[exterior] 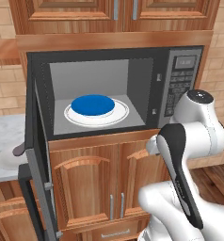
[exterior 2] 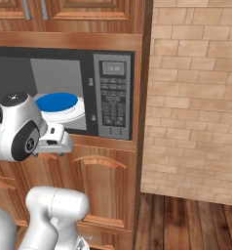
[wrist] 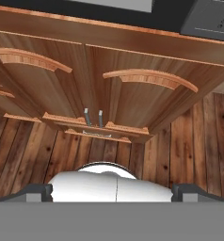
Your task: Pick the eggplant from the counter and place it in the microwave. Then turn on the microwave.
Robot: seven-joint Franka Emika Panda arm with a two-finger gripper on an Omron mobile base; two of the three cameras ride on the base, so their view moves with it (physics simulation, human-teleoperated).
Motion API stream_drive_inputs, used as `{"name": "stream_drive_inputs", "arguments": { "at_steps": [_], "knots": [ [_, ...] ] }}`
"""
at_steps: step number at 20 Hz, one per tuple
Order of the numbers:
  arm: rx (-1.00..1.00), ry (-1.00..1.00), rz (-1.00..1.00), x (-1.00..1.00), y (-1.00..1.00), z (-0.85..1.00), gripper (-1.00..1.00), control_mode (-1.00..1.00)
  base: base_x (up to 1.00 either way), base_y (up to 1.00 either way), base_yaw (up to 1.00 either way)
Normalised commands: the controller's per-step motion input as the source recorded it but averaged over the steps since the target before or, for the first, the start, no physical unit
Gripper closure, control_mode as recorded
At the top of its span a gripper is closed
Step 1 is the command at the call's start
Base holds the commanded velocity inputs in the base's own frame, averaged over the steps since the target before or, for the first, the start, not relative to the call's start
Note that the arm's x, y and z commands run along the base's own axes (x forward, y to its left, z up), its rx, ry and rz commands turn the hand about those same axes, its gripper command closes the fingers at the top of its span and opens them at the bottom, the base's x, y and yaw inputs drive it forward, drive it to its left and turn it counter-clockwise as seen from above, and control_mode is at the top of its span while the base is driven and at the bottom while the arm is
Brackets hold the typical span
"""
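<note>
The microwave (exterior: pixel 180 84) is built into the wooden cabinets, and its door (exterior: pixel 36 155) is swung wide open to the left. A white plate (exterior: pixel 121 115) with a blue dish (exterior: pixel 92 104) on it lies inside. On the left, the marbled counter (exterior: pixel 3 129) carries a pale round dish (exterior: pixel 8 162). A small dark oblong thing (exterior: pixel 19 149) on it looks like the eggplant, half hidden behind the door. My gripper (wrist: pixel 115 192) hangs in front of the lower cabinet doors below the microwave. It is open with nothing between its fingertips (wrist: pixel 36 192).
The microwave's button panel (exterior 2: pixel 113 97) is on its right side. A brick wall (exterior 2: pixel 196 97) stands to the right of the cabinets. Below lie lower cabinet doors (wrist: pixel 95 101) and a wooden floor (wrist: pixel 194 141). My own arm (exterior: pixel 189 141) fills the lower right.
</note>
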Motion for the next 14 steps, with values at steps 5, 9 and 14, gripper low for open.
{"name": "stream_drive_inputs", "arguments": {
  "at_steps": [5,9,14],
  "knots": [
    [0.0,0.0,0.0,0.0,0.0,0.0,-1.0,-1.0,0.0,0.0,0.0],
    [0.0,0.0,0.0,0.0,0.0,0.0,-1.0,-1.0,0.0,0.0,0.0],
    [0.0,0.0,0.0,0.0,0.0,0.0,-1.0,-1.0,0.0,0.0,0.0]
  ]
}}
